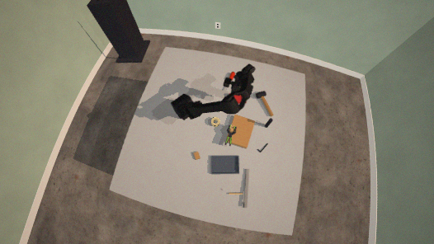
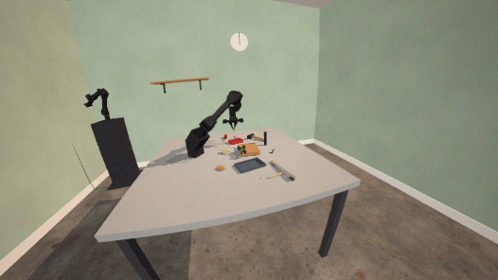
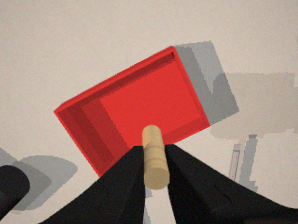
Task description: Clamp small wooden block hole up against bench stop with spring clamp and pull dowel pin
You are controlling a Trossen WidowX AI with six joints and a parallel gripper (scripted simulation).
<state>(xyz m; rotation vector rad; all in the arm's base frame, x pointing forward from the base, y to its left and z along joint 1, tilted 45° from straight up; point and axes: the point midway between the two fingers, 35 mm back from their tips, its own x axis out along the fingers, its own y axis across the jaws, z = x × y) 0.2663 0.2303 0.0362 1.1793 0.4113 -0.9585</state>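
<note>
My gripper (image 3: 154,154) is clenched on the dowel pin (image 3: 154,156): my jaws stand almost together, with only the pale wooden peg between them. It sticks out past my fingertips, and its rounded end points down toward the red tray (image 3: 87,119) directly beneath me. I touch nothing else; I hang above the table (image 3: 67,30), and the tray's open inside lies just beyond the pin's tip in the wrist view.

Behind me and off to one side, well apart from my jaws, lies the wooden board (image 1: 242,131) with the green-handled spring clamp (image 1: 229,136) at its edge. The small wooden block should be there at the clamp, but from above it is too small to pick out, so I cannot tell whether it lies flat or whether its hole faces up. The bench stop I cannot make out either.

From the top view my own arm (image 1: 206,107) covers most of the tray, leaving only a red patch showing. Near the board sit a yellowish ring (image 1: 215,121) and a hammer (image 1: 266,105); further from me, a dark grey tray (image 1: 224,164), a small orange cube (image 1: 196,155) and a long grey bar (image 1: 245,187). In the wrist view the lower part of the pin shows in front of my fingers, and my finger bodies are cut off at the bottom edge.
</note>
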